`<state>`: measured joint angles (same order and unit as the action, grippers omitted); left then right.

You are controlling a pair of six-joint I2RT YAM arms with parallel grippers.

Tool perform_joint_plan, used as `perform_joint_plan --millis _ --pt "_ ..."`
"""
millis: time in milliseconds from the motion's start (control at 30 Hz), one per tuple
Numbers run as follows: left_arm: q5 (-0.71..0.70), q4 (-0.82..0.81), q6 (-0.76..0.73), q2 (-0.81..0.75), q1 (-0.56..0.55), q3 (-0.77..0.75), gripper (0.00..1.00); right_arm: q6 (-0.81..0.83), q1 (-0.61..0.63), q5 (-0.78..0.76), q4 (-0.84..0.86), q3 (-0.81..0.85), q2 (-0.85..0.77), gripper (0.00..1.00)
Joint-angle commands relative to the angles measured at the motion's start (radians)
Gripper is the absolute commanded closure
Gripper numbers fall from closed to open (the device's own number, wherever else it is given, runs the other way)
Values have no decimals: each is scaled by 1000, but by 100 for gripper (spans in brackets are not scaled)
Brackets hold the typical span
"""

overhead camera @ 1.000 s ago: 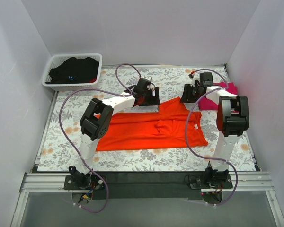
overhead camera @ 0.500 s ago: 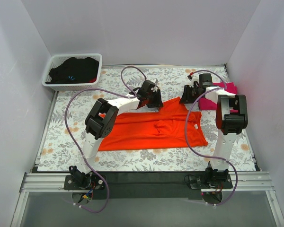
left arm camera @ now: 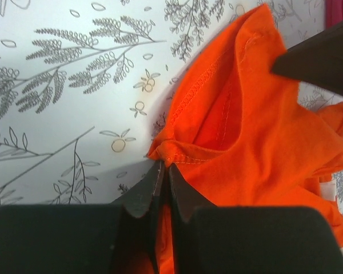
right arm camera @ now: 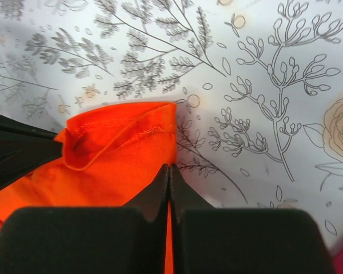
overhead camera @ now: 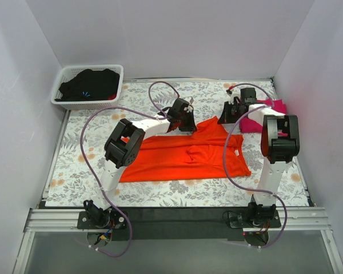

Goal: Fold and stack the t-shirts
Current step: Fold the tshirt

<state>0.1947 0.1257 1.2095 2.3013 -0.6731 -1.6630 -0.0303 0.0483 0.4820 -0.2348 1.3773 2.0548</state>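
Plain white walls stand on the left, right and far sides. The table wears a flowery cloth.

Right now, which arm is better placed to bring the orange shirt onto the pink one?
Right, probably. Both hands pinch the far edge of the orange shirt, but the right hand sits just beside the pink shirt; the left hand is farther from it, near the middle of the shirt's far edge.

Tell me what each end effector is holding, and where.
Both pinch the orange t-shirt along its far edge: the left end effector on a stitched hem, the right end effector on a hemmed corner.
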Motion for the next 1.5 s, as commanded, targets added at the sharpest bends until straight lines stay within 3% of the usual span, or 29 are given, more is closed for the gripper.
perform_joint_plan --millis 0,333,600,1000,1467 --pt "29 29 -34 -133 -17 22 93 -8 5 10 8 -7 -140 99" --pt "187 43 50 -339 -39 209 90 -105 7 43 -29 -224 -412 99" --pt "195 92 73 -479 -56 403 88 -177 15 67 -58 -441 -600 99" --pt "209 112 9 -462 -89 500 79 -189 42 130 -84 -665 -775 99" --pt "137 97 7 -454 -112 516 70 -160 56 61 -238 -676 -843 99"
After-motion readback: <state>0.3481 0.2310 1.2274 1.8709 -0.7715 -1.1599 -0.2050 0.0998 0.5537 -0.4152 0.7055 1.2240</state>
